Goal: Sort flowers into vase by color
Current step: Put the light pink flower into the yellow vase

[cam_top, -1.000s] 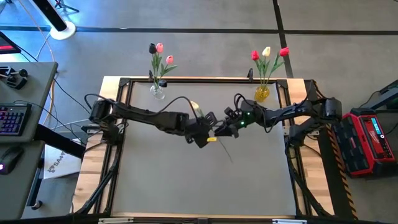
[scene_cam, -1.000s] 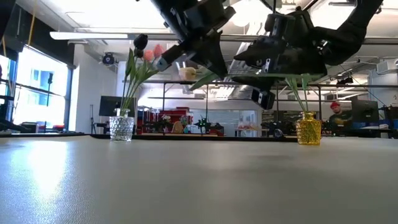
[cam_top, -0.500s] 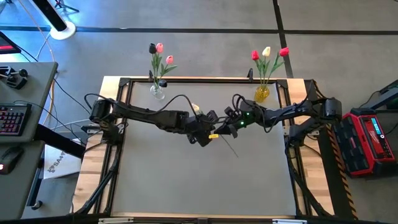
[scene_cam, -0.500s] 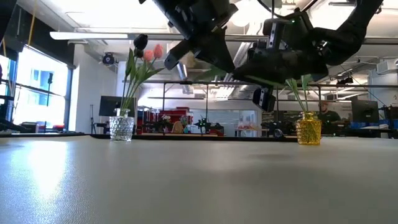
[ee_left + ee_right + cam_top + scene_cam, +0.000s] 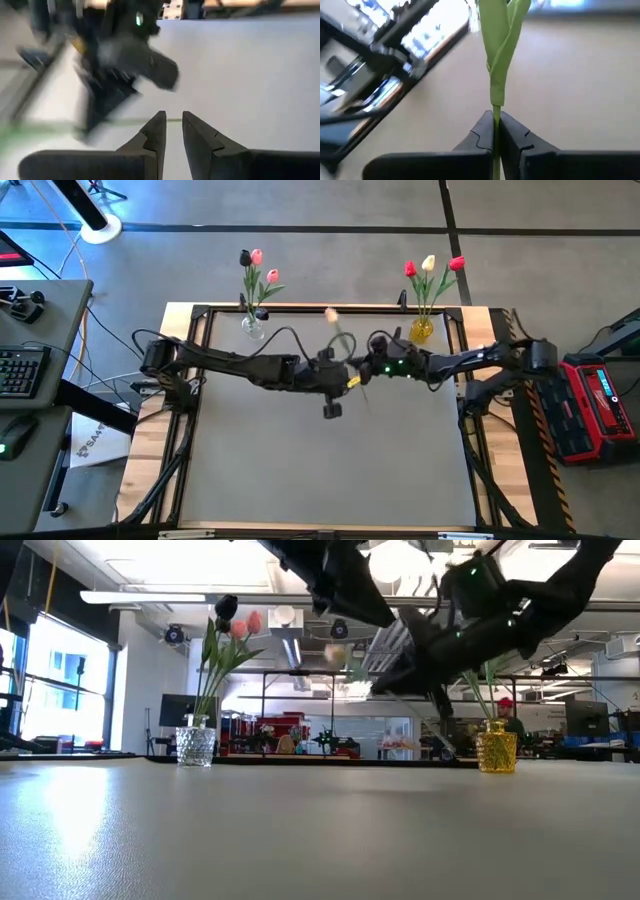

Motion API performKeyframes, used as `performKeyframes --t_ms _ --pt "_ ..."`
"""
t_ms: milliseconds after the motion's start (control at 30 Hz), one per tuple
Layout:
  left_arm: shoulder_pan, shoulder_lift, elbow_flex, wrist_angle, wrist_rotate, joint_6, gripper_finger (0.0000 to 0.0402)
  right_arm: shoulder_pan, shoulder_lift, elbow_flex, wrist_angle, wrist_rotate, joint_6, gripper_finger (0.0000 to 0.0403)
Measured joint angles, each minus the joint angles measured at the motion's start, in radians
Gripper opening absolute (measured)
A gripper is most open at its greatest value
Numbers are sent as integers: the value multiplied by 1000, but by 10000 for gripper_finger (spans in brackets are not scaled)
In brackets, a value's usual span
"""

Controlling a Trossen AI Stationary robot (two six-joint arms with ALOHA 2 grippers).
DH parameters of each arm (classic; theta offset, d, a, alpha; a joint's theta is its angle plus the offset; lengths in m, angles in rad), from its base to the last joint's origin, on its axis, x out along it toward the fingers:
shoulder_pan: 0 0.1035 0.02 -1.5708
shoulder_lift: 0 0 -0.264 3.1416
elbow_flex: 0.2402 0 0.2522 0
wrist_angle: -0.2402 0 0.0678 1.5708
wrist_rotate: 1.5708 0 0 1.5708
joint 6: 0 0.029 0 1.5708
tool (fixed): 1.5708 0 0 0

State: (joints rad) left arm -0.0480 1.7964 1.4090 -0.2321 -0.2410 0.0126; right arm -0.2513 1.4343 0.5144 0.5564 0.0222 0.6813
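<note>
A cream-headed flower (image 5: 338,340) is up in the air over the middle of the table, its blurred head (image 5: 331,313) toward the far edge. My right gripper (image 5: 356,377) is shut on its green stem, just below the leaves (image 5: 502,45). My left gripper (image 5: 172,119) is beside it, a little nearer the near edge, fingers slightly apart with nothing between them. At the far edge, a clear vase (image 5: 253,327) holds pink and dark flowers. A yellow vase (image 5: 421,330) holds red and cream ones. My right gripper pinches the bare stem (image 5: 496,111) between its two fingers, just under the point where the leaves wrap it. The fingers come from the table's right and lie across the stem. The flower is lifted clear of the table, head end pointing away from the fingers.
Both vases stand on the far rim of the table (image 5: 330,308), seen also in the low view as the clear vase (image 5: 195,746) and the yellow vase (image 5: 496,747). The grey tabletop (image 5: 320,470) stretches toward the near edge. A desk with a keyboard (image 5: 20,365) stands to the left.
My right gripper has taken hold of the stem and turned, swinging the flower so that its head has gone from the left toward the far edge. My left gripper has let go of the flower and stands apart from it.
</note>
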Motion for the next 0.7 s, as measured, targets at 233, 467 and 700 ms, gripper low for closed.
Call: performKeyframes --t_ms 233,467,700 --pt "15 -76 -50 -2 75 -178 40 -65 -209 0 -62 216 -318 0" --pt "17 -189 -166 28 37 -239 16 -195 -416 0 -151 330 -605 0" --pt "18 -282 -279 103 12 -274 7 -367 -542 0 -174 328 -792 0"
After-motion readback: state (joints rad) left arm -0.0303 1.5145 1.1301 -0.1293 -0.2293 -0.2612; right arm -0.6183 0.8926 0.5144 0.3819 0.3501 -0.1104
